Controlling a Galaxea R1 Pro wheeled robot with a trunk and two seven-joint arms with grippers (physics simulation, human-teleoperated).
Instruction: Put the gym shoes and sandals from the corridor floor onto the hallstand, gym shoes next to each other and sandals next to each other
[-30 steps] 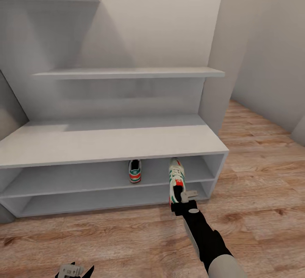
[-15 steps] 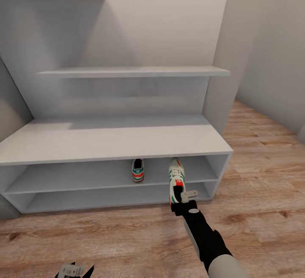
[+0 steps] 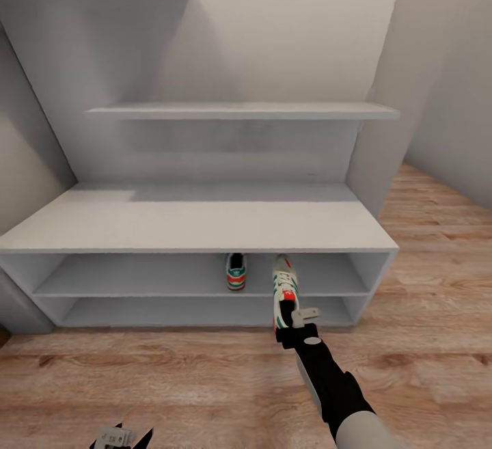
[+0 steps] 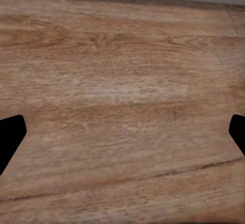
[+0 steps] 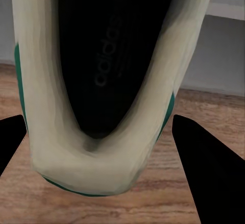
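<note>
Wood-plank corridor floor (image 3: 424,339) fronts pale hallstand (image 3: 198,223) against grey walls.

home corridor | hallstand (image 3: 198,227) with shoe (image 3: 236,273) | wood-plank floor (image 3: 205,381)

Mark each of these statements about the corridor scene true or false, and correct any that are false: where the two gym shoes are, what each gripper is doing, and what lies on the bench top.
1. One gym shoe already stands on the hallstand's upper open shelf. True.
2. The right gripper holds the other gym shoe by its heel end. True.
3. The left gripper is carrying a sandal. False: it is open over the bare wood floor.
4. The held shoe points away from the hallstand. False: its toe points toward the shelves.
5. Both shoes lie on the bench top. False: the bench top is bare.
</note>
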